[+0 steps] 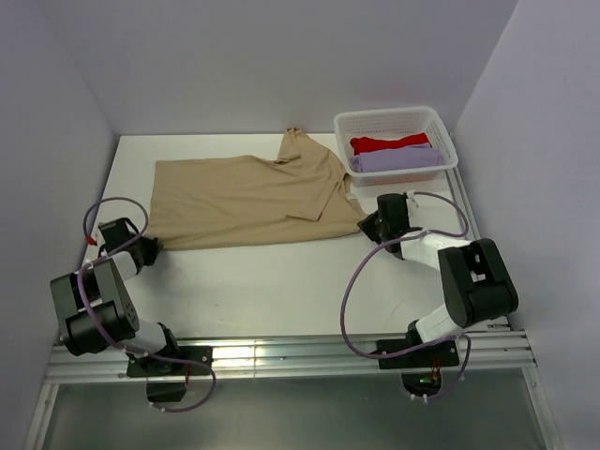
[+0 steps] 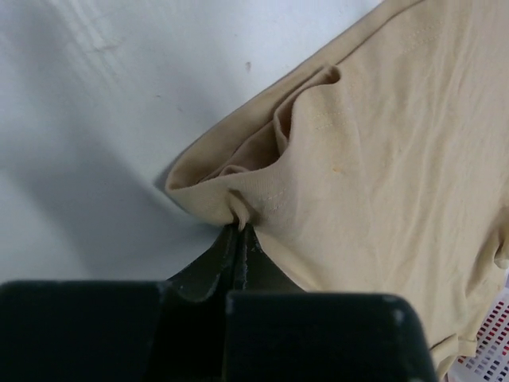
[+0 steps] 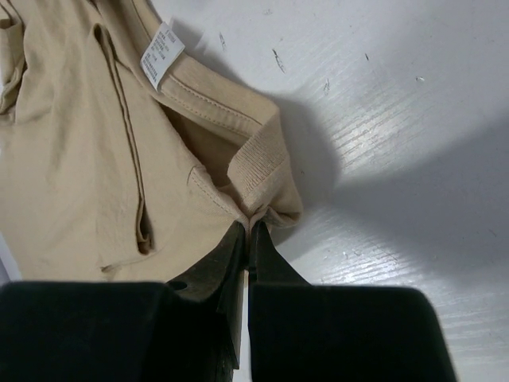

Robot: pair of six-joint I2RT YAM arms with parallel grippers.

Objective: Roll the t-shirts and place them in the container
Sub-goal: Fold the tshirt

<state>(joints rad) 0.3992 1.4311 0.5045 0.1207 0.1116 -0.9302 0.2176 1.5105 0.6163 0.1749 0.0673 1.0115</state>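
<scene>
Up front, the metal rail (image 1: 300, 354) runs along the near edge, and past it there's a wide strip of bare white tabletop (image 1: 281, 281) before any cloth starts, so loads of room on the near side. The left hand (image 1: 150, 246) is clamped tight on the near-left hem corner of the tan-beige short-sleeved cotton t-shirt (image 1: 248, 197). The right hand (image 1: 367, 223) is pinched shut on the ribbed collar at the near-right end, near the small white neck label (image 3: 161, 53). The shirt lies spread across the middle, hem left, neck right, one sleeve poking toward the back. The tight spot is far right: a white plastic lattice basket (image 1: 394, 120) sits just beside the collar end, holding a red t-shirt (image 1: 389, 143) and a lavender t-shirt (image 1: 398, 159). Grey walls (image 1: 56, 112) box in the left, back and right.
</scene>
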